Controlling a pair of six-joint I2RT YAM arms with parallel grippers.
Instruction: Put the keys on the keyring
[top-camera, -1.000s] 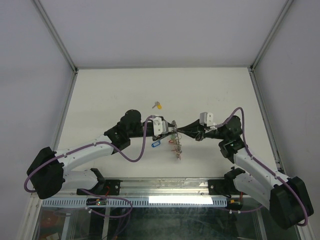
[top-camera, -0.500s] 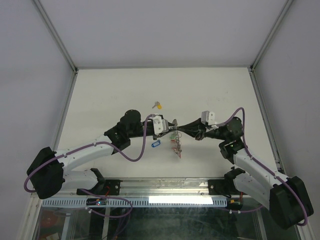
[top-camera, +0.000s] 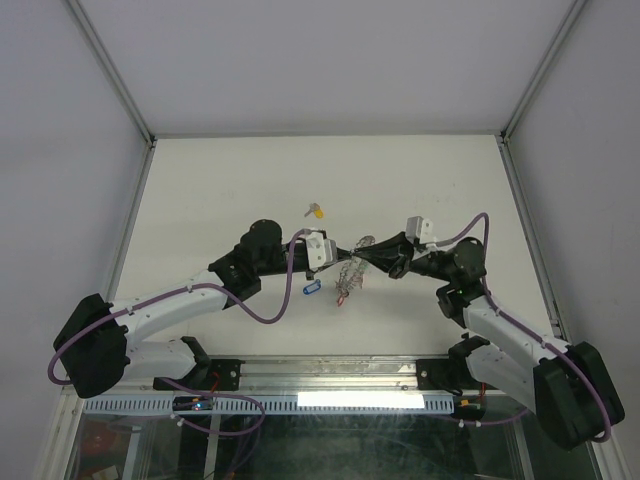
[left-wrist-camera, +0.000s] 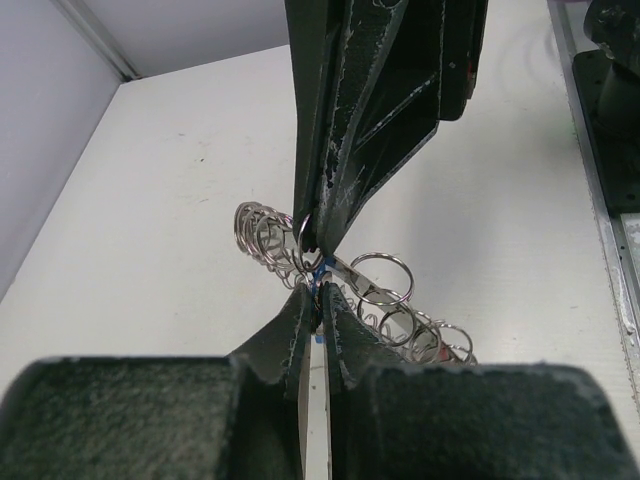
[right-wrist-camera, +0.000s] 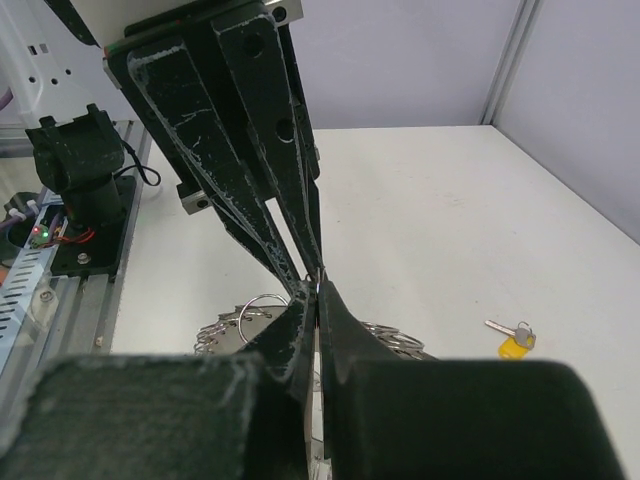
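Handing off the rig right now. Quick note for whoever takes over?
Left gripper: shut on the large silver metal keyring.
Right gripper: shut on the same ring, tip to tip with the left.
Yellow-tagged silver key: loose on the white table, beyond the grippers.
Blue-tagged silver key: loose on the table by the left arm.
Done: ring gripped by both.
Left: thread both keys on.

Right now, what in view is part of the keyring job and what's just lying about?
Job:
- keyring, pinched between left claw and right claw
- blue-tagged key, on the table
- yellow-tagged key, farther back

Not job:
- purple cables
- front rail
Those are rig fixtures, not loose items.
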